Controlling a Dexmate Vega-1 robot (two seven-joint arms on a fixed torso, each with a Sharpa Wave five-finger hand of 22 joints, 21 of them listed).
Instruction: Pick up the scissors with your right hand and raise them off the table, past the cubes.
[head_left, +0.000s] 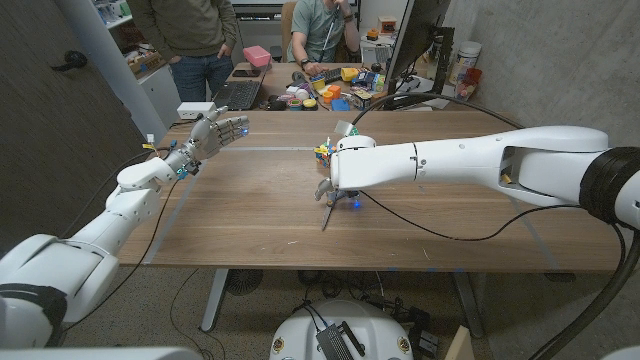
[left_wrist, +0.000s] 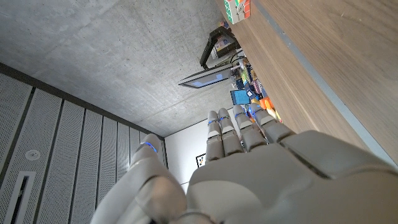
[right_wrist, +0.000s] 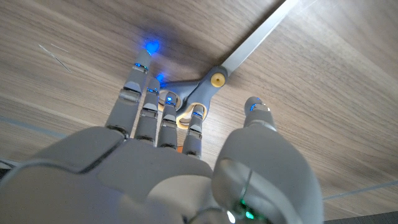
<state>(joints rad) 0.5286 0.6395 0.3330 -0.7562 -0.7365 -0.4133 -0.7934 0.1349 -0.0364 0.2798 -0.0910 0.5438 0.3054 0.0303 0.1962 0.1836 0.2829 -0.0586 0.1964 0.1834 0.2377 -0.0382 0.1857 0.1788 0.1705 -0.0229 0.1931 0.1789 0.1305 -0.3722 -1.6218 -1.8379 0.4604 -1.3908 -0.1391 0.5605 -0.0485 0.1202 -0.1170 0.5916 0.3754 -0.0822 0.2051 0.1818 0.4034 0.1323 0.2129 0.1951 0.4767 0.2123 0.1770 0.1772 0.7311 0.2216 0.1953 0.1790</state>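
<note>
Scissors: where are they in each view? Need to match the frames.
Head view: scissors at table centre, blades running toward the near edge, handles under the right hand.
Left wrist view: not in it.
Right wrist view: scissors beyond the fingertips, handles under them.
Shared landmark: the right hand over the handles.

Bare table (head_left: 250, 215) lies open toward the robot and to the left of the scissors (head_left: 328, 212), while the cubes (head_left: 323, 151) stand just behind the right robot hand (head_left: 335, 192), crowding the far side, and clutter lines the far edge.
</note>
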